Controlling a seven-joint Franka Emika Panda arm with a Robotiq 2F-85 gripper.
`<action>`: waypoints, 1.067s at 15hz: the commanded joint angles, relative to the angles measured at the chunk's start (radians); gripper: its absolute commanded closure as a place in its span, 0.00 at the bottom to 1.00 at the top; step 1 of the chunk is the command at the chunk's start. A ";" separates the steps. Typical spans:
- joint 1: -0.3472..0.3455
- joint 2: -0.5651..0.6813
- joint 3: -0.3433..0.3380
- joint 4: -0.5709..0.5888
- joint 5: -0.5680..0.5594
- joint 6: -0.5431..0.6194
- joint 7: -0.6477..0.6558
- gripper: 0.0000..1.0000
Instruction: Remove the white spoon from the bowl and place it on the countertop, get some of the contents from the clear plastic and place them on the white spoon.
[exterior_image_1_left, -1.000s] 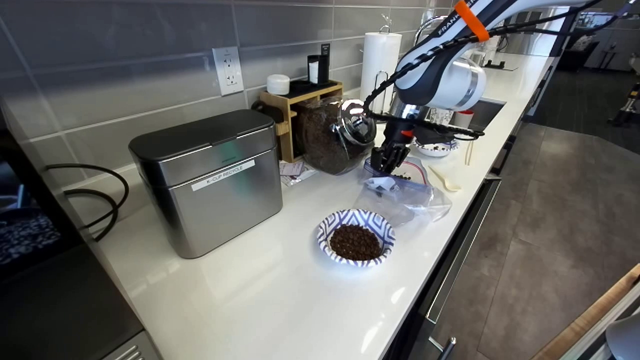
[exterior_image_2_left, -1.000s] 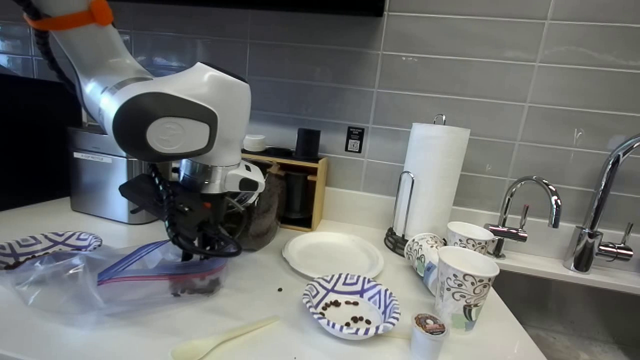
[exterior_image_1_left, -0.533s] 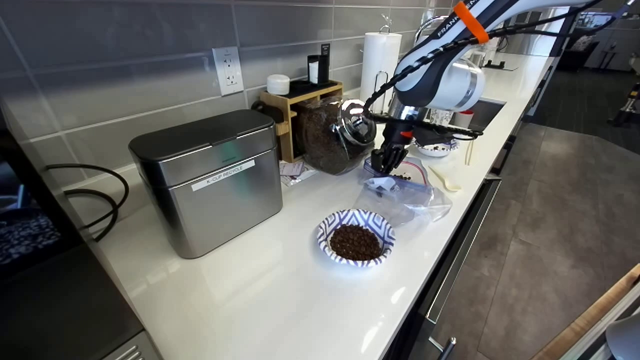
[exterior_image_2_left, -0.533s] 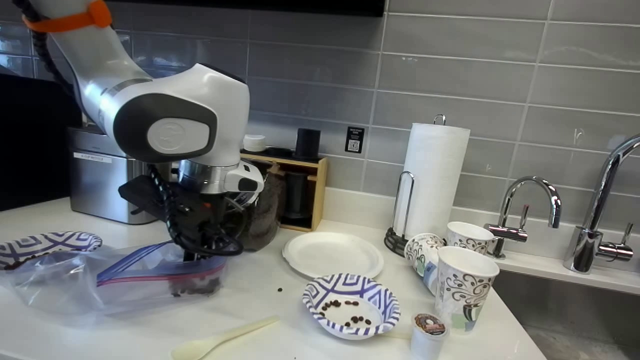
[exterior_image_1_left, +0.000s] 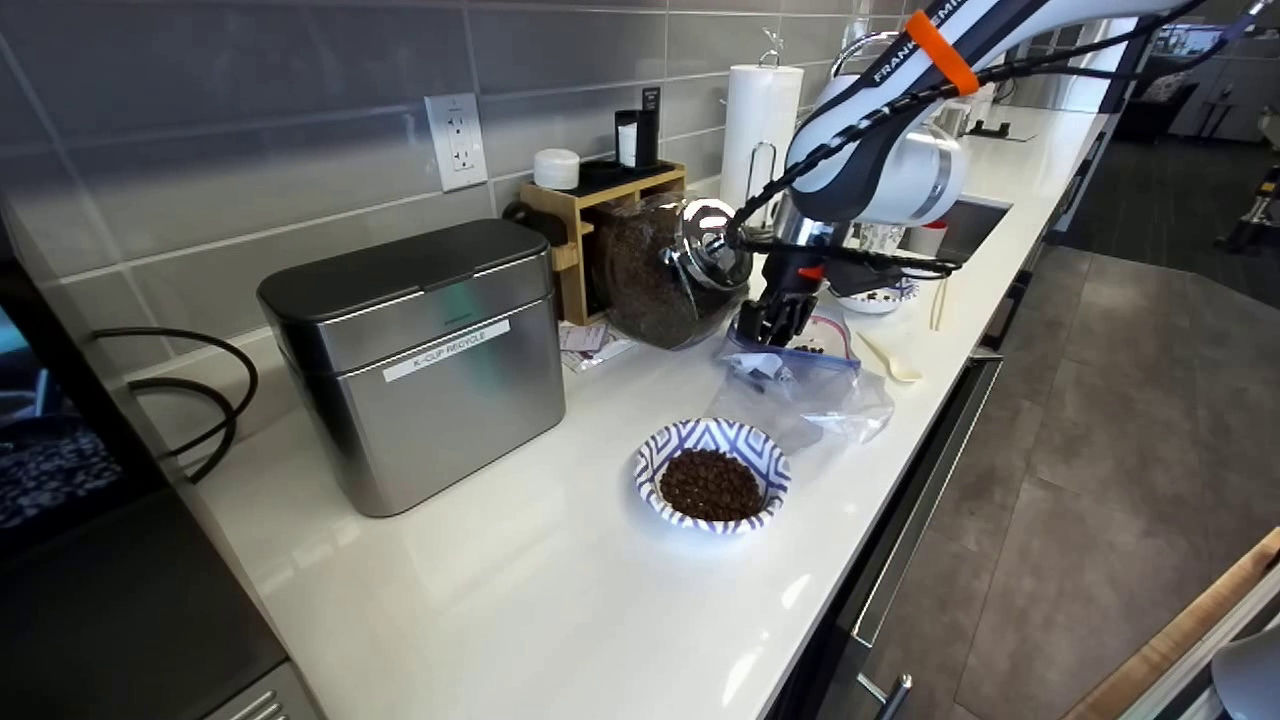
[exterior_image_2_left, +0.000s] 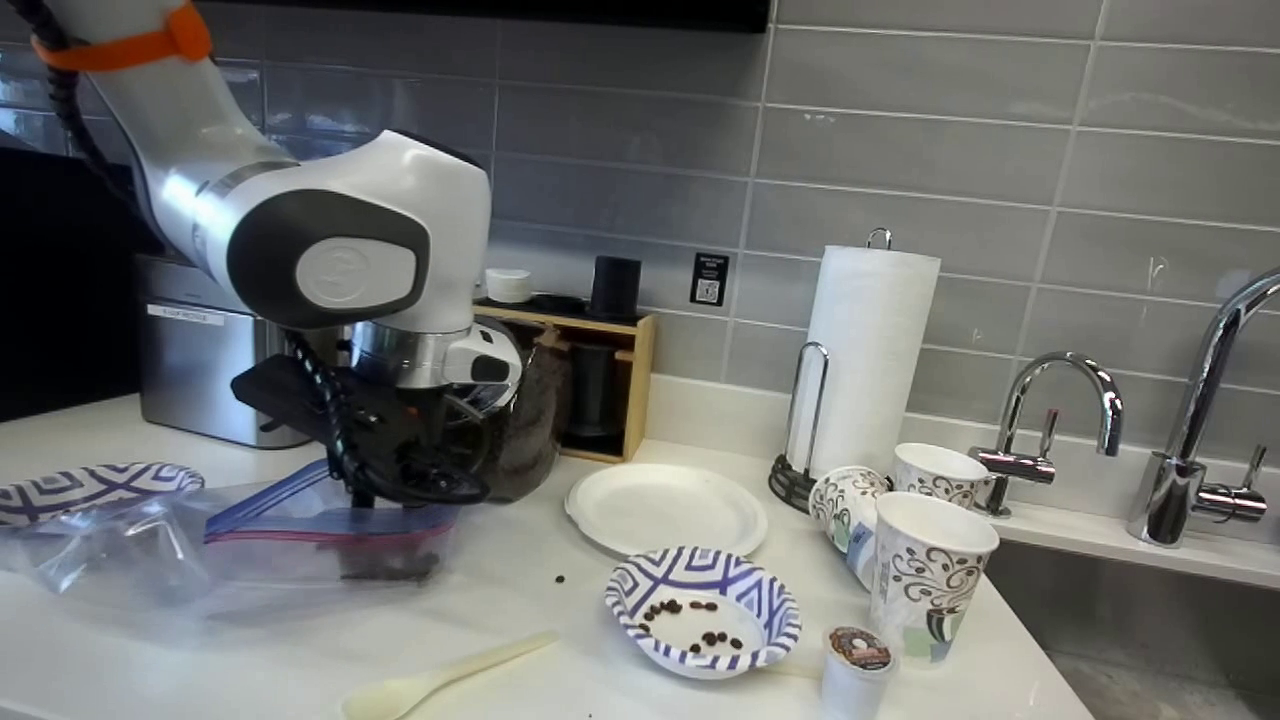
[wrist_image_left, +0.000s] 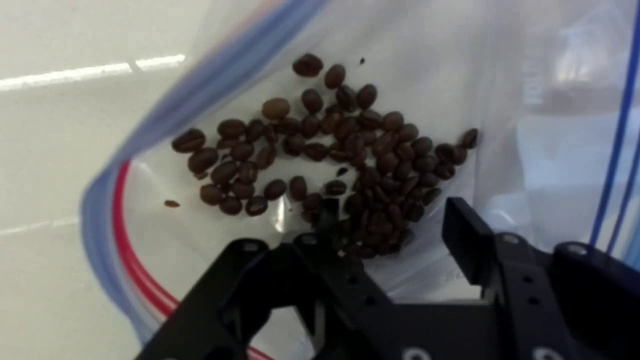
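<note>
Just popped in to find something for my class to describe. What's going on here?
A robot arm has its tool, jaws apart, inside the open mouth of a clear plastic bag of coffee beans. The spoon lies on the countertop, near a patterned bowl holding a few beans. No beans show on the spoon, so putting some there seems not yet done.

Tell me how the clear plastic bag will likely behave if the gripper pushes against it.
The clear plastic bag will probably crumple rather than resist, as its thin sides lie wrinkled. It may skid easily, since only a small heap of coffee beans shows inside. Its zip strip stands parted, so beans could spill if it tips.
</note>
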 joint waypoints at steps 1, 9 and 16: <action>0.013 0.031 -0.006 0.007 -0.043 0.013 0.035 0.23; 0.015 0.032 -0.011 0.009 -0.070 0.010 0.040 0.88; 0.007 0.023 -0.012 0.017 -0.071 -0.009 0.045 0.97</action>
